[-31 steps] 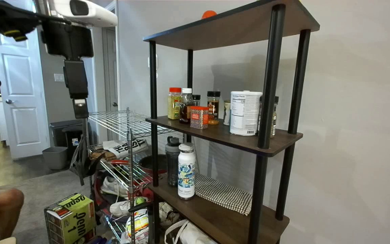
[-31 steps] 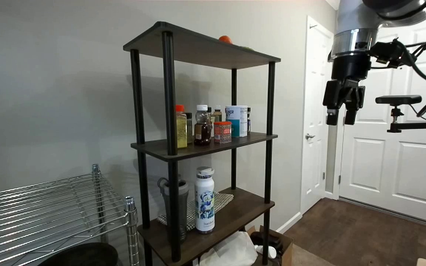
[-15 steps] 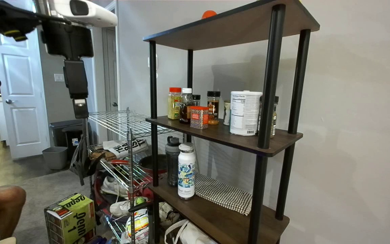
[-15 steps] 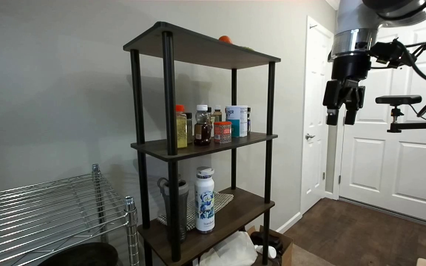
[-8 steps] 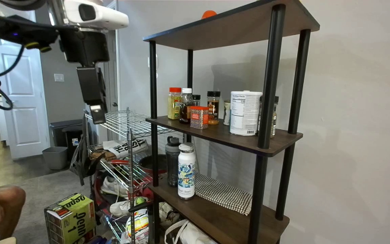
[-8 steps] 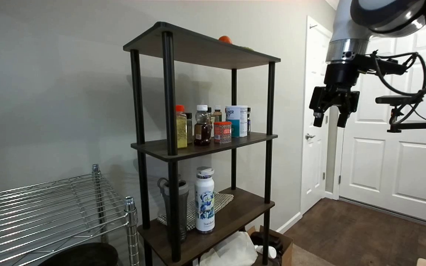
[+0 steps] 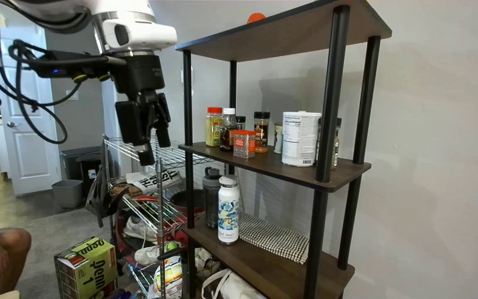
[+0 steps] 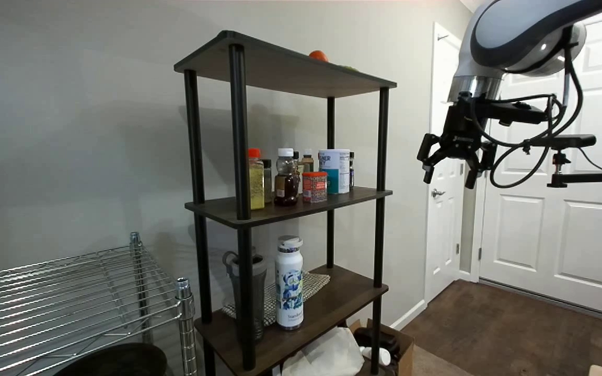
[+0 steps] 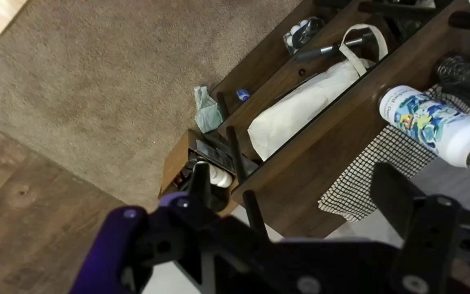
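Exterior views show us the gripper (image 8: 449,177), spread wide and empty, nearer to the shelf (image 8: 290,73) than before: an approach, we judge; the white bottle (image 8: 290,292) stands untouched, low on it.

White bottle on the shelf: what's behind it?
In an exterior view, a checkered cloth lies behind the white bottle, showing on both sides. From there, the bottle hides the cloth's middle stretch and anything else directly behind it.

Matt gripper (image 8: 449,176) apart from wood-grain shelf unit (image 9: 300,179), smooth printed bottle (image 7: 228,209) and rough-looking cloth (image 7: 272,236) on it, shiny metal rack (image 8: 87,292) beside it
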You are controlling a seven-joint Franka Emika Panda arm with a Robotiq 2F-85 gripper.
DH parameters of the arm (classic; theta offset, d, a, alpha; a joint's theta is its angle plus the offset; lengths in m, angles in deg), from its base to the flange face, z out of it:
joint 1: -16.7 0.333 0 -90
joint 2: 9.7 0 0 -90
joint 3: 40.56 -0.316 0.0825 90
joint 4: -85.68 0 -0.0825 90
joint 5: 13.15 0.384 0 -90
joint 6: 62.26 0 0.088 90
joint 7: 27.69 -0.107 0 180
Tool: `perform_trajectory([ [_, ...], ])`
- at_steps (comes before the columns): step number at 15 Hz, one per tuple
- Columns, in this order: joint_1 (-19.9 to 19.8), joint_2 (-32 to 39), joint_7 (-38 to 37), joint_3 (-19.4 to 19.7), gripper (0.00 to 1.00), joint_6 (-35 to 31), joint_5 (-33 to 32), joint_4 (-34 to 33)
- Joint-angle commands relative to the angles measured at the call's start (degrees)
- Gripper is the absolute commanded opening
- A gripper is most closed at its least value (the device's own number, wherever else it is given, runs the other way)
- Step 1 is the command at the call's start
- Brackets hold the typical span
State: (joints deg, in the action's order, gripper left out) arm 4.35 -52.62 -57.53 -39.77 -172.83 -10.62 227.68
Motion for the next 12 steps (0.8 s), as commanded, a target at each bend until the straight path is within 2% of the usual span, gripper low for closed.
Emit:
perform_trajectory([
  [1, -2.89, 2.23, -8.80, -1.88, 1.00, -1.10, 3.17, -0.57],
  [6, -4.42, 3.24, -21.55, -2.38, 1.00, -1.71, 4.90, -0.82],
  [12, -7.09, 1.39, -36.57, -2.79, 1.00, -5.93, 2.99, 0.32],
])
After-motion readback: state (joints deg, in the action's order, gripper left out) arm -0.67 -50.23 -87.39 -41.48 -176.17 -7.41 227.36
